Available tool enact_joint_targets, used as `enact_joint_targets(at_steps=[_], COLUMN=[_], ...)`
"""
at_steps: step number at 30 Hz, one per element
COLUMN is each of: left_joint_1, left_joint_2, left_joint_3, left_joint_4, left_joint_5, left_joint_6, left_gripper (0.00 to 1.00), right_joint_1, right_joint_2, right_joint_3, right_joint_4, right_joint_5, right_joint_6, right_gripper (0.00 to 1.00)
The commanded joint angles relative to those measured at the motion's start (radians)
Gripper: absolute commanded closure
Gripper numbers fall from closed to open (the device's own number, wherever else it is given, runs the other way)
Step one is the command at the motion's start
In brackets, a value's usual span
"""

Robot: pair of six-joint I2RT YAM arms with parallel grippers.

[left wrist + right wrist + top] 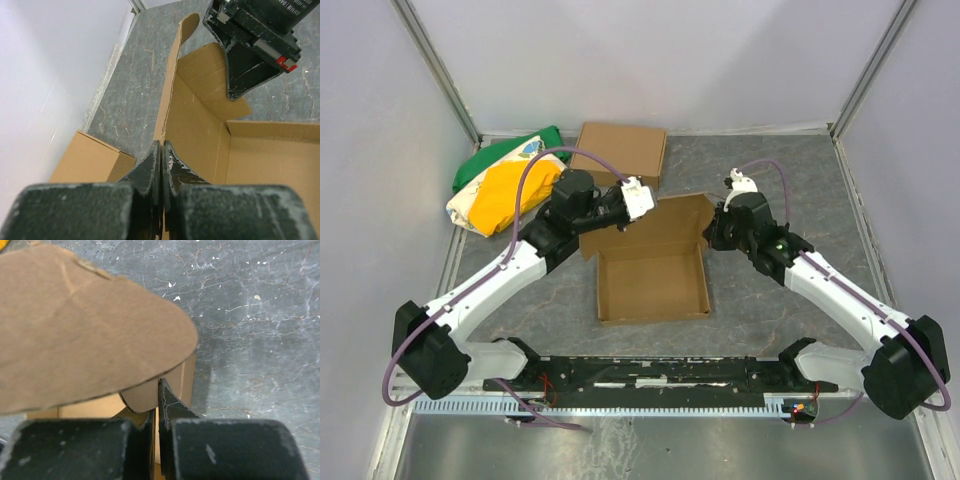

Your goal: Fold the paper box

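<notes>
The paper box (650, 280) lies open in the middle of the table, its tray walls standing and its lid flap raised at the back. My left gripper (617, 222) is shut on the lid's top edge, near its middle; in the left wrist view the cardboard sheet (200, 125) runs edge-on into the closed fingers of the left gripper (162, 150). My right gripper (712, 232) is shut on the lid's right end. From the right wrist, a large rounded tab (85, 330) hangs over the right gripper (157, 400), and cardboard sits between its fingers.
A ready-made brown box (623, 150) stands at the back, just behind the lid. A green, yellow and white bag (505, 185) lies at the back left. White walls enclose the table on three sides.
</notes>
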Motion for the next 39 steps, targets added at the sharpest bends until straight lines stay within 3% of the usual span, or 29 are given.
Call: enact_joint_targets(at_steps=[1, 6, 10, 17, 28, 39], left_joint_1=[-0.022, -0.038, -0.045, -0.049, -0.052, -0.058], left_joint_2=[-0.062, -0.069, -0.057, -0.057, -0.056, -0.032], left_joint_3=[-0.044, -0.062, -0.068, -0.078, -0.087, -0.091], left_joint_4=[0.119, 0.134, 0.137, 0.15, 0.159, 0.167], left_joint_5=[0.0, -0.006, -0.003, 0.007, 0.032, 0.044], left_joint_6=[-0.119, -0.147, -0.152, -0.154, -0.167, -0.173], left_gripper=[0.97, 0.97, 0.97, 0.97, 0.97, 0.97], right_joint_1=[0.001, 0.032, 0.082, 0.118, 0.12, 0.121], right_joint_2=[0.001, 0.002, 0.006, 0.02, 0.113, 0.181], right_joint_3=[-0.002, 0.015, 0.033, 0.029, 0.071, 0.082], right_joint_4=[0.054, 0.028, 0.025, 0.058, 0.137, 0.215], right_joint_5=[0.017, 0.037, -0.016, -0.06, -0.076, -0.164], right_joint_6=[0.183, 0.17, 0.082, 0.001, -0.041, -0.025], right_gripper=[0.98, 0.95, 0.76, 0.53, 0.39, 0.39])
